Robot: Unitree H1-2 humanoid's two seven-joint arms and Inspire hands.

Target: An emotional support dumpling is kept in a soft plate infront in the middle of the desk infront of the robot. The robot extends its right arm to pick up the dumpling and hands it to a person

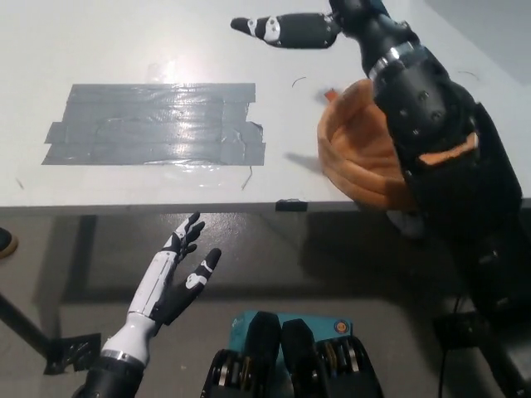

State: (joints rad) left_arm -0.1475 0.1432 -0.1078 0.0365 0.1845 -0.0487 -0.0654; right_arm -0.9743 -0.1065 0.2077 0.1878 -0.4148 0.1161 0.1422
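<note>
black right hand (286, 30) at the top centre of the frame, thumb pointing left and fingers out of frame past the top edge, holding nothing. black right arm (431, 133) running down from there across the right side of the frame, crossing over the orange soft plate (353, 145) and hiding most of it; plate open side up at the right of the white desk (124, 50), near the front edge of the desk. small orange scrap (329, 96) just beside the plate's upper left rim (cannot tell what it is). dumpling nowhere visible in the frame: not in the right hand, not on the visible part of the plate, not on the desk. grey tape patch (153, 124) of overlapping strips at the left centre of the desk, shiny with glare, well apart from the plate. thin dark thread (247, 177) just below the patch's lower right corner. white left hand (178, 269) at the lower left of the frame, below the desk's front edge, palm turned up, fingers spread and empty, resting apart from everything on the desk.
</note>
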